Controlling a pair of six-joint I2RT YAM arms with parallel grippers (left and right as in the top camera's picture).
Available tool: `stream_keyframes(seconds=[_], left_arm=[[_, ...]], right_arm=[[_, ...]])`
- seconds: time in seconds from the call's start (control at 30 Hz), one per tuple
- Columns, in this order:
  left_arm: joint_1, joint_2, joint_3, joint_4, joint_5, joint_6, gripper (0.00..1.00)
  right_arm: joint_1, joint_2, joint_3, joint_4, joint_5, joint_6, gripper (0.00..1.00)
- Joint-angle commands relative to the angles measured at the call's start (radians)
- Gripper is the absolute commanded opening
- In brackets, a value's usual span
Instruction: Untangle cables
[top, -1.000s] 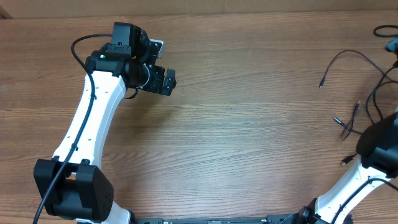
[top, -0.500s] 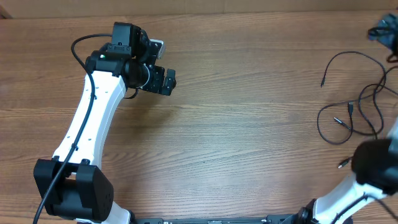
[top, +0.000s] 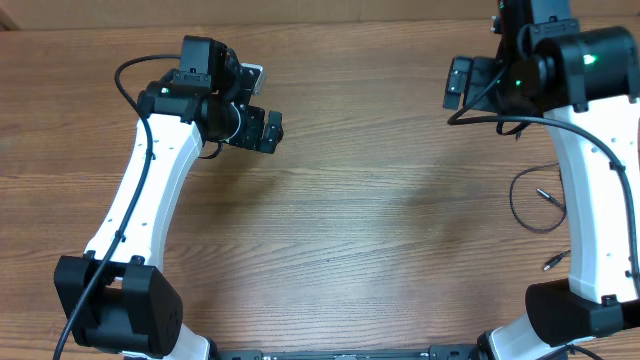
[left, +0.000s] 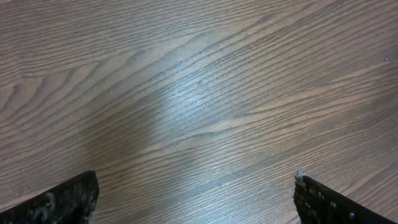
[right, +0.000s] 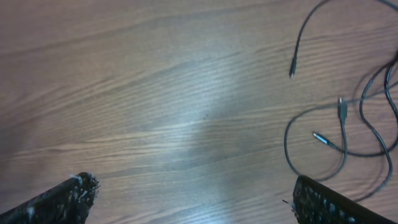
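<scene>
The brown wood-grain tabletop (top: 380, 220) is showing its far edge along the top of the overhead view, and a wide stretch of bare wood is lying open between the two arms.

Two white arms with black joints are reaching over the tabletop. The left tool (top: 265, 130) is hanging over the far left part, close to the far edge. In the left wrist view, the left tool (left: 196, 202) is standing wide apart, its two dark fingers (left: 62, 199) sitting at the bottom corners with only wood grain between them.

The right tool (top: 458, 82) is hovering at the far right part, also near the far edge. From its wrist camera, the right tool (right: 193, 202) is likewise spread wide and gripping nothing, its fingers (right: 329, 202) sitting apart from the cords.

The thin black flexible cables (top: 513, 203) are lying loose on the right side of the tabletop, partly hidden under the right arm in the overhead view, with one open loop showing just beside the arm. In the right wrist view the cables (right: 285, 144) are crossing one another toward the right border, and three small plug tips (right: 341, 107) are showing there. How many separate cords are lying there cannot be told, since the strands are running out of view. Neither tool is touching them.
</scene>
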Motion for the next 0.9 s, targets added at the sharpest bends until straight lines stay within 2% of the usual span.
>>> stream_keyframes(seconds=[0.0,0.27,0.63,0.77,0.87], left_arm=[[0.002,-0.021,0.000,-0.001,-0.002,-0.017,1.00],[0.002,-0.020,0.000,-0.001,-0.002,-0.017,1.00],[0.002,-0.020,0.000,-0.001,-0.002,-0.017,1.00],[0.002,-0.020,0.000,-0.001,-0.002,-0.017,1.00],[0.002,-0.020,0.000,-0.001,-0.002,-0.017,1.00]], right_arm=[[0.012,-0.003,-0.038,0.002,0.023,0.023,1.00],[0.011,-0.001,-0.070,-0.031,-0.113,0.023,1.00],[0.011,-0.001,-0.070,-0.029,-0.110,0.022,1.00],[0.008,-0.022,-0.071,0.036,-0.116,0.023,1.00],[0.032,-0.154,-0.161,0.206,-0.153,0.023,1.00]])
